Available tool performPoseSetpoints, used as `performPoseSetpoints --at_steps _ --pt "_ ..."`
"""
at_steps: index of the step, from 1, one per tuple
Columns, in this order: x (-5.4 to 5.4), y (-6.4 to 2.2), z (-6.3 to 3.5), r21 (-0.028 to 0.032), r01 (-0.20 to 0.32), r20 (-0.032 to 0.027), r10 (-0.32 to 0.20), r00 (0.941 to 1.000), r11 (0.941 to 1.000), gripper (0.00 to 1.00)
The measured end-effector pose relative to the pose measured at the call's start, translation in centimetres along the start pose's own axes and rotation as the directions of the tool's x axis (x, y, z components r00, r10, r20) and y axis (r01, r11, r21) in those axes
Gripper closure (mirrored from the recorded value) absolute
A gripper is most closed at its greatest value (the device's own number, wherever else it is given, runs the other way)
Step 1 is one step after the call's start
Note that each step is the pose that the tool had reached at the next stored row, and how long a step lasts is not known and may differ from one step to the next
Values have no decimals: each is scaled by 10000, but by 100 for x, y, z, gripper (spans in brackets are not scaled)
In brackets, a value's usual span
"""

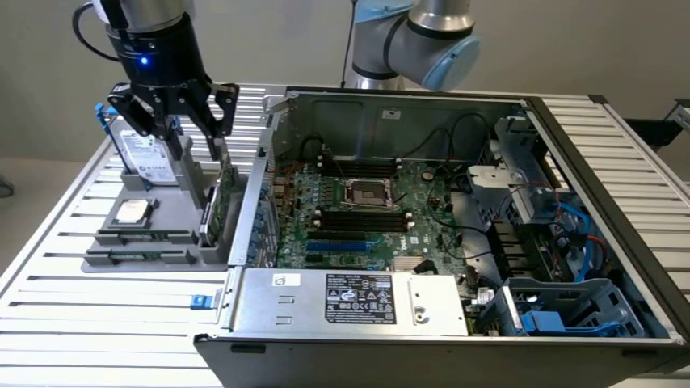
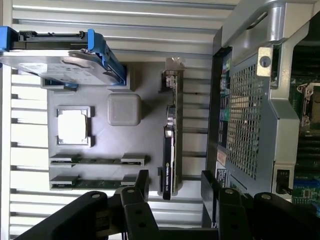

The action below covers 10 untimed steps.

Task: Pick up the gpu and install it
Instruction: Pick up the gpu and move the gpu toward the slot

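Gripper (image 1: pixel 181 129) hovering above the gpu (image 1: pixel 221 202), fingers spread wide.
You're seeing the gpu standing edgewise in the gray tray (image 1: pixel 129 242), case (image 1: pixel 377 113) at 3 o'clock in exterior view.

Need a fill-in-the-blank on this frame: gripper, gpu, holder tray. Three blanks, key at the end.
1. The black gripper hangs over the grey plastic holder tray with its fingers ___.
2. The flat black-and-green gpu card stands on edge in that tray, ___ the open metal computer case.
3. The silver hard drive in the tray has a ___ frame.

Missing words: open; outside; blue.
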<state>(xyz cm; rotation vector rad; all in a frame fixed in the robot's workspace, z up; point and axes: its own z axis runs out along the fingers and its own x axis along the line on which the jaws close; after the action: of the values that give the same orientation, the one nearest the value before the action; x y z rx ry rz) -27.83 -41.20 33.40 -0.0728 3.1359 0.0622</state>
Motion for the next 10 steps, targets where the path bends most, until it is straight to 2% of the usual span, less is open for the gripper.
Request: performPoseSetpoints --at_steps 4,10 --pt "-1 47 78 -1 170 7 -170 9999 9999 45" --pt "6 62 185 0 185 7 -185 9998 9998 45"
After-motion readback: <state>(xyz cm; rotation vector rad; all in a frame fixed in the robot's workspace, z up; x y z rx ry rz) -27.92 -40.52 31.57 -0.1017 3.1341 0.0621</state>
